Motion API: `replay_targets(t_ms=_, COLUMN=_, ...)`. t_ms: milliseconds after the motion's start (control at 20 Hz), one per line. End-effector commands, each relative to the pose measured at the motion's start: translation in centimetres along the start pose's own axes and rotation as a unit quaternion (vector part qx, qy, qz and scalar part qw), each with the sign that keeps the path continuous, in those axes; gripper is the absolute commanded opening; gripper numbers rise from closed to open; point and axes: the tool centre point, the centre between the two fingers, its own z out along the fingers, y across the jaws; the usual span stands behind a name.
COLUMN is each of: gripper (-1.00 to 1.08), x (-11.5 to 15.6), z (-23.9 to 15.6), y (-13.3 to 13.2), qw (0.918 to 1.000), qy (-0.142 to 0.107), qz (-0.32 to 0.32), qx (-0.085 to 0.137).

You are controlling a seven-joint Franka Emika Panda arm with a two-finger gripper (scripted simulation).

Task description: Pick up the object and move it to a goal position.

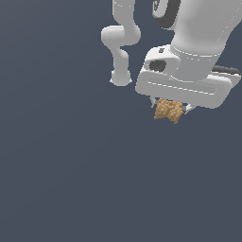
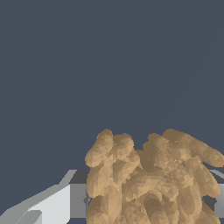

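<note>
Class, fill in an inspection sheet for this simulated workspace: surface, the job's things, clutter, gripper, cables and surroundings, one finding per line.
Surface: plain dark grey-blue ground, no markings seen.
Job's things: the orange-tan lump, bumpy and jagged, sits between the fingers directly under the white gripper body; the wrist view shows it close up. No goal marker seen.
Clutter: nothing seen.
Gripper: the gripper is closed on the lump; only the finger ends show on either side of it.
Cables: nothing seen.
Surroundings: white arm links rise behind the gripper; beyond that only the same flat dark backdrop.
</note>
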Motion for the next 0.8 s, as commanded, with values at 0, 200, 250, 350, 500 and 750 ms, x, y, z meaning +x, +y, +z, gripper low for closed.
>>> replay_targets(t_ms=0, gripper=-1.0, x=0.4, z=-1.3, y=-0.5, qw=1.0, qy=0.0, qz=0.0, qx=0.0)
replay_targets(t_ms=200, gripper=-1.0, x=1.0, z=-3.1, y=-1.3, qw=1.0, qy=0.0, qz=0.0, qx=0.0)
replay_targets(t_ms=250, gripper=-1.0, x=1.1, z=-3.5, y=-1.4, qw=1.0, qy=0.0, qz=0.0, qx=0.0)
replay_targets(t_ms=350, gripper=-1.0, x=1.3, z=-4.2, y=-1.8, qw=1.0, qy=0.0, qz=0.0, qx=0.0)
replay_targets(t_ms=500, gripper=-1.0, x=1.7, z=-5.3, y=-2.2, qw=1.0, qy=0.0, qz=0.0, qx=0.0)
replay_targets(t_ms=750, gripper=-1.0, x=2.2, z=-6.7, y=-2.9, qw=1.0, qy=0.0, qz=0.0, qx=0.0)
